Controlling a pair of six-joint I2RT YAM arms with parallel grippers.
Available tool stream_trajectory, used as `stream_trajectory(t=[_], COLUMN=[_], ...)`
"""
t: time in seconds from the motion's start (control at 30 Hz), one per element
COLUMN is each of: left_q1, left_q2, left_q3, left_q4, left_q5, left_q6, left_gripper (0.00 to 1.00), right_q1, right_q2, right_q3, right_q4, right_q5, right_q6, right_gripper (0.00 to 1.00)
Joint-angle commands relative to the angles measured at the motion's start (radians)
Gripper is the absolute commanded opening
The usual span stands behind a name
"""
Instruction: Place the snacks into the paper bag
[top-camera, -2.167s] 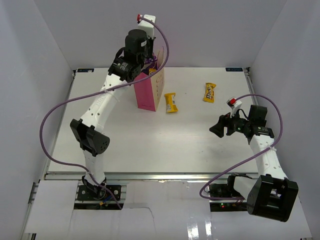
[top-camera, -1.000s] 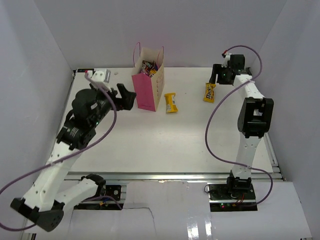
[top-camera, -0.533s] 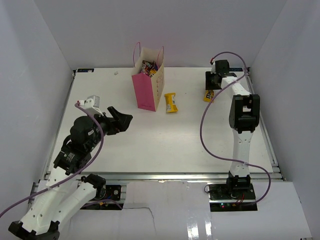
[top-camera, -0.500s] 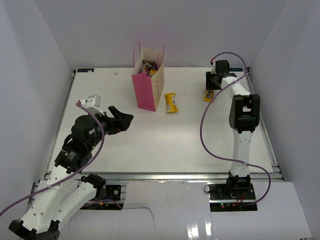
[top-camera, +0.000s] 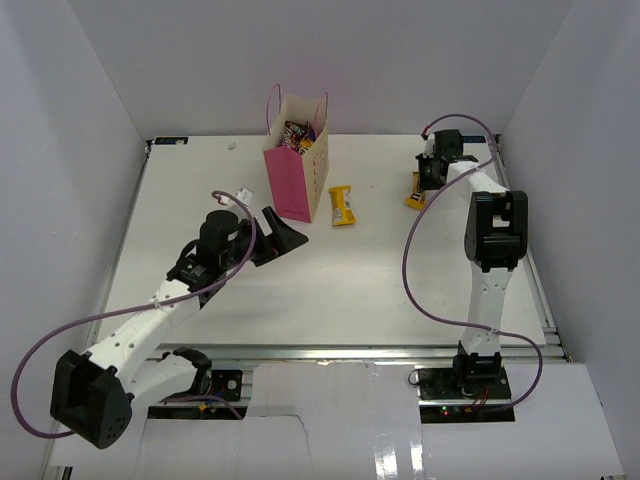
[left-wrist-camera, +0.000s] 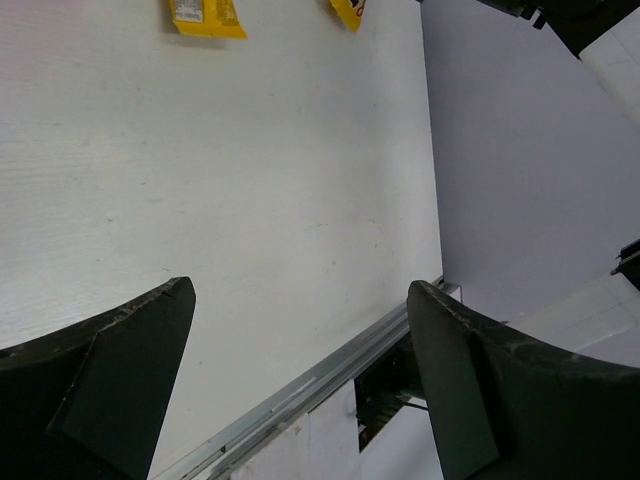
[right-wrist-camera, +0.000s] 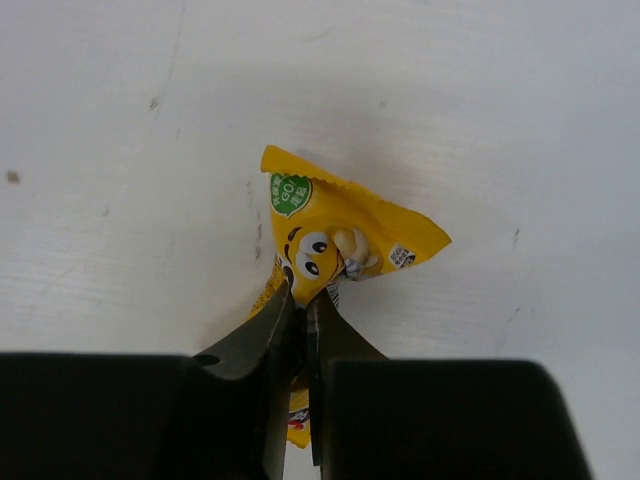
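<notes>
Right end effector (right-wrist-camera: 300, 300) pinches one yellow pack (right-wrist-camera: 340, 235) — one other pack (top-camera: 342, 206) loose.

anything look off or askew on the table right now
Only the yellow candy packet nipped by the right pincer: it is buckled up into a peak instead of lying flat. The pink paper bag stands upright.

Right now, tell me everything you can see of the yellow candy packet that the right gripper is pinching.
The glossy yellow candy packet shows a cartoon face with white eyes, a green badge near a serrated end and a small white printed square. It is creased, not flat. The right gripper is shut on its lower part. It lies on the white table at the far right, apart from the pink paper bag.
</notes>
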Motion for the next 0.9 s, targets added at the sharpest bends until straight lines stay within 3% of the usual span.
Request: stream_trajectory(t=[0.0, 0.1, 0.3, 0.43, 0.6, 0.87], left_q1=[-0.036, -0.08, -0.158, -0.2, -0.237, -0.278], left_q2=[0.066, 0.126, 0.338, 0.473, 0.607, 0.68], left_q3=[0.002, -0.001, 0.078, 0.153, 0.244, 0.281], left_q4=[0.161, 0.263, 0.311, 0.322, 0.356, 0.409], left_q5=[0.083, 0.089, 0.115, 0.138, 0.169, 0.212], left_q6=[-0.065, -0.086, -0.073, -0.06, -0.068, -0.097], left_gripper=[0.97, 0.97, 0.98, 0.98, 0.97, 0.93], right_q1=[-0.007, -0.021, -0.035, -0.011, 0.026, 0.088], right_q2=[-0.112, -0.253, -0.538, -0.672, -0.773, -0.864], right_q3=[-0.098, -0.263, -0.636, -0.778, -0.886, -0.939], right_q4=[-0.024, 0.045, 0.081, -0.012, -0.057, 0.013], right_q5=[-0.095, -0.272, -0.894, -1.068, -1.138, -1.139], right_q6=[-0.022, -0.089, -0.291, -0.396, -0.413, -0.332], right_gripper=[0.09, 0.08, 0.08, 0.09, 0.08, 0.08])
